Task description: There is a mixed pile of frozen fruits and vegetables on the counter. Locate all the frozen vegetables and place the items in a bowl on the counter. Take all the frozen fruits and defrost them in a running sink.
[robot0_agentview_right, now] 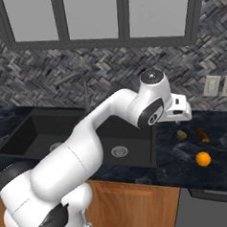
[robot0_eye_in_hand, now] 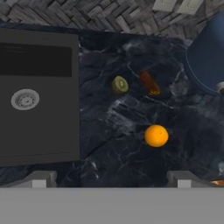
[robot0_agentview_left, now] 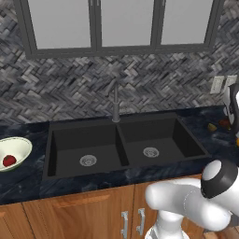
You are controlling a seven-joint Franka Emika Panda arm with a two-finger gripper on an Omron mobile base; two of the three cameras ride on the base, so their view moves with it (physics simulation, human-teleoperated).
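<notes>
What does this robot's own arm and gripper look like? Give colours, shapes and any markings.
The arm is glossy white, made of thick rounded tube segments with bulging elbows. Its joints are dark grey to black bands, and one joint cap is a white disc with a dark ring. The hand is a small boxy white block. The gripper has two short, squared grey finger tips. No cables or lettering are visible.

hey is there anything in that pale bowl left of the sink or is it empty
Not empty. The bowl on the counter holds one small red round item, lying inside the rim.
</notes>
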